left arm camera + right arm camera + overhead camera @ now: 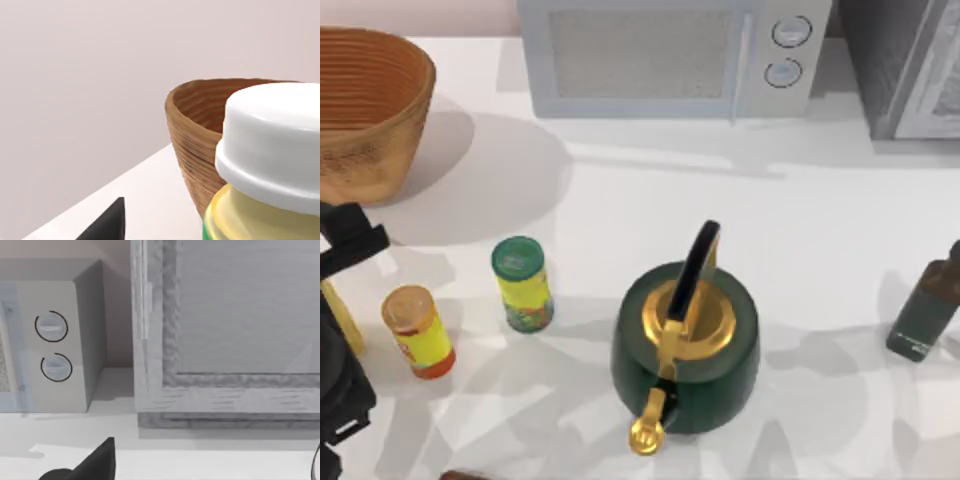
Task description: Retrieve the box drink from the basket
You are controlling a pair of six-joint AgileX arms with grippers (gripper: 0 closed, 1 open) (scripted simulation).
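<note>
The box drink (342, 322), a pale yellow carton, stands on the table at the far left, outside the basket (365, 105). My left arm partly covers it. My left gripper (344, 262) is right at the carton and open. In the left wrist view one dark finger (107, 223) stands apart from the box drink (260, 210), whose white cap looms close to the camera. The wicker basket (192, 145) rises behind it. My right gripper (95, 463) is parked facing the big grey-framed box at the back right.
A yellow orange-lidded cylinder (417, 331) and a yellow green-lidded cylinder (523, 285) stand just right of the carton. A green kettle (686, 345) sits mid-table, a dark bottle (928, 312) at the right edge. A microwave (670, 55) lines the back.
</note>
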